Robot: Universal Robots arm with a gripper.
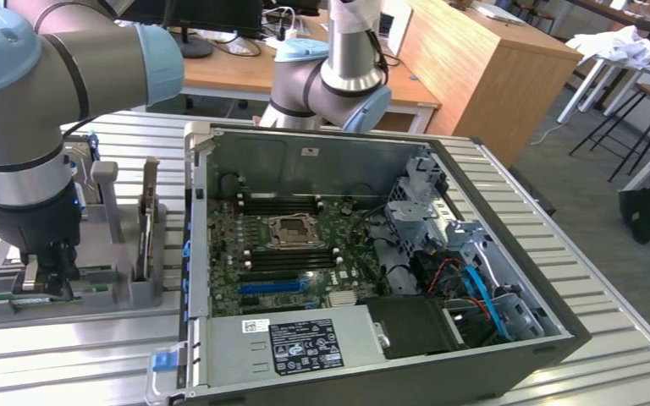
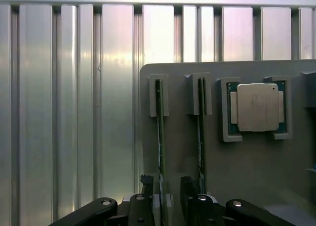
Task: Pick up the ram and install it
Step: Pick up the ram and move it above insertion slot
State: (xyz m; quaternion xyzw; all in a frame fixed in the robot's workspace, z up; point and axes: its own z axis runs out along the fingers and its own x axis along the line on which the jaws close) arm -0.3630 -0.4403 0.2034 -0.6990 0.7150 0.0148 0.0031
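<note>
While jaws stand open astride one ram (image 2: 160,137) | second ram (image 2: 201,137) beside | rams: two | processor (image 2: 257,107): one

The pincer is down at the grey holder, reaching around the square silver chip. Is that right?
Not quite. The pincer is down at the grey holder, but it is open around a ram stick, not the chip. The chip sits apart in its own pocket. The wrist view shows this.
</note>
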